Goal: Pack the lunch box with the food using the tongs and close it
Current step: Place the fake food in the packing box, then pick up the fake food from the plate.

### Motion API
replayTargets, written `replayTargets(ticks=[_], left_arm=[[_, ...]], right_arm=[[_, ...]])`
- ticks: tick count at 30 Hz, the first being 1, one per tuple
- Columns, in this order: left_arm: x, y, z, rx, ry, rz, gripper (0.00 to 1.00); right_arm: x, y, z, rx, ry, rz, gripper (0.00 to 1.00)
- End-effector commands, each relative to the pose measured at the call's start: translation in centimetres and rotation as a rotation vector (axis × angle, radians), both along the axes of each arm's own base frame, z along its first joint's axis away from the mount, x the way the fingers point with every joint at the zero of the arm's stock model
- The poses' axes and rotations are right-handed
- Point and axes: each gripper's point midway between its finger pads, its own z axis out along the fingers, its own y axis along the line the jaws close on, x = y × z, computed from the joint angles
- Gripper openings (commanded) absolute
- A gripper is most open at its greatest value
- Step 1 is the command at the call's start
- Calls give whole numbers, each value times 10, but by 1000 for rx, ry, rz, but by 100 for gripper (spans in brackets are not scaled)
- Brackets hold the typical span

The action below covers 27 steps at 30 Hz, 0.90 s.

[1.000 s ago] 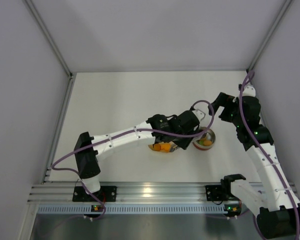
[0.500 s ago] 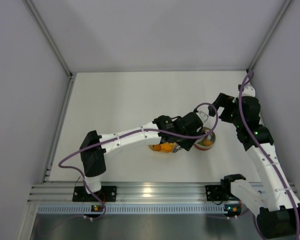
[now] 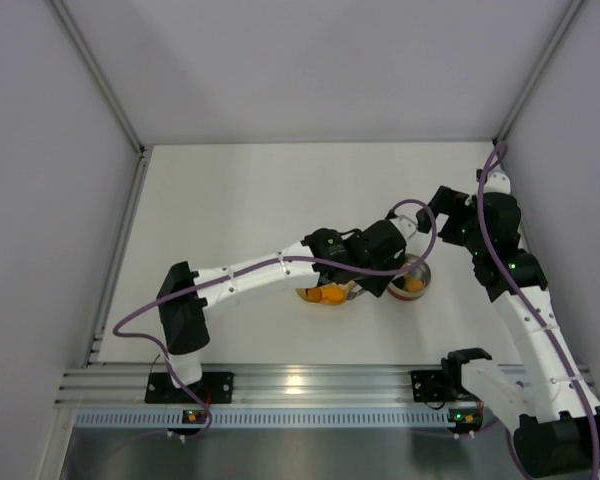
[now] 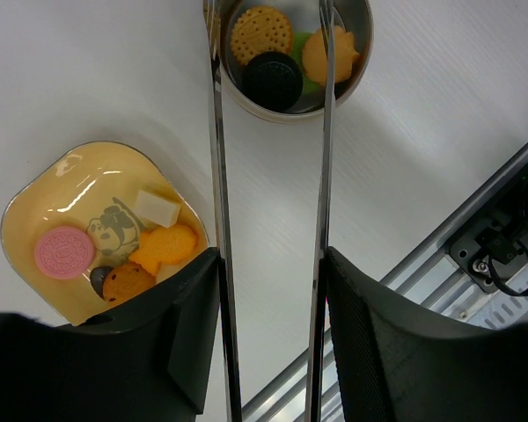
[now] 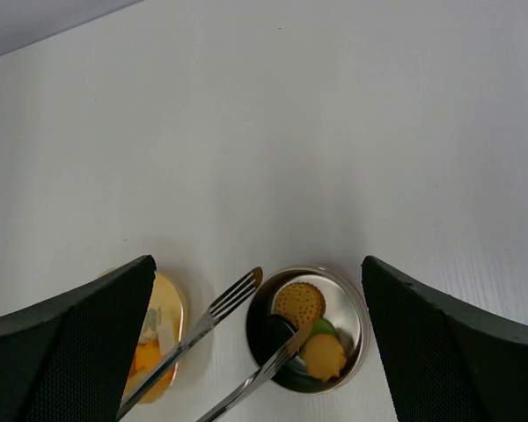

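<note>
At the table's near right: lunch box (image 4: 286, 114), uncovered, just beside yellow dish (image 4: 62, 176)
Tongs (image 4: 218, 176): held in left gripper (image 4: 271, 264), arms now spread wider, tips over the box, gripping nothing
Change: dark brown piece (image 4: 273, 77) released inside
Remaining: food (image 4: 163, 246) in dish, closing

Spread tongs (image 5: 202, 330) at the lunch box (image 5: 345, 303) of food (image 5: 299, 301), yellow dish (image 5: 174, 303) beside.

dish (image 4: 66, 165) left of lunch box (image 4: 277, 112) | food (image 4: 165, 246) in both | tongs (image 4: 218, 220) tips over lunch box
</note>
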Motion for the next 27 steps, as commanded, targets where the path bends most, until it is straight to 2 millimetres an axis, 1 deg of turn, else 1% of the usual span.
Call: replayTargets(ticks=[1, 2, 3, 4, 5, 6, 7, 8, 10, 11, 12, 13, 14, 15, 18, 21, 23, 27], left_arm=[[7, 10, 70, -134, -110, 37, 54], [7, 17, 74, -136, -117, 52, 54], [7, 28, 88, -158, -137, 79, 54], [5, 38, 83, -137, -135, 93, 54], [5, 46, 85, -134, -139, 112, 55], [4, 59, 95, -148, -151, 144, 55], [3, 66, 92, -134, -150, 161, 55], [0, 79, 83, -91, -140, 177, 55], [-3, 94, 79, -74, -131, 216, 55], [-6, 104, 66, -35, -116, 226, 55], [-9, 109, 66, -44, -103, 243, 55], [-12, 113, 61, -37, -89, 248, 55], [-16, 120, 50, -14, -67, 264, 55], [-19, 126, 51, -20, -63, 273, 55], [-28, 136, 40, -12, -22, 285, 55], [-37, 139, 33, -17, 21, 286, 55], [-42, 139, 25, -14, 50, 285, 54], [-45, 140, 14, -2, 71, 288, 54]], right_arm=[[-3, -3, 25, -11, -57, -7, 100], [-3, -3, 25, -11, -56, -7, 99], [-3, -3, 25, -10, -57, -6, 99], [-2, -3, 25, -9, -56, -5, 99], [-3, -3, 25, -8, -57, -5, 100], [-2, -3, 24, -7, -57, -5, 99], [-2, -2, 24, -4, -57, -2, 99], [-2, -1, 23, 0, -56, -2, 99], [-1, 0, 22, 6, -55, 1, 100], [0, 0, 21, 7, -52, 0, 99], [1, 0, 21, 9, -54, 1, 99], [1, 5, 20, 20, -51, 23, 99], [2, 5, 19, 18, -49, 23, 99], [2, 5, 18, 17, -45, 22, 99], [4, 5, 16, 17, -40, 22, 99], [5, 6, 12, 19, -34, 26, 99], [6, 7, 11, 23, -33, 27, 100], [7, 8, 8, 30, -29, 31, 99]])
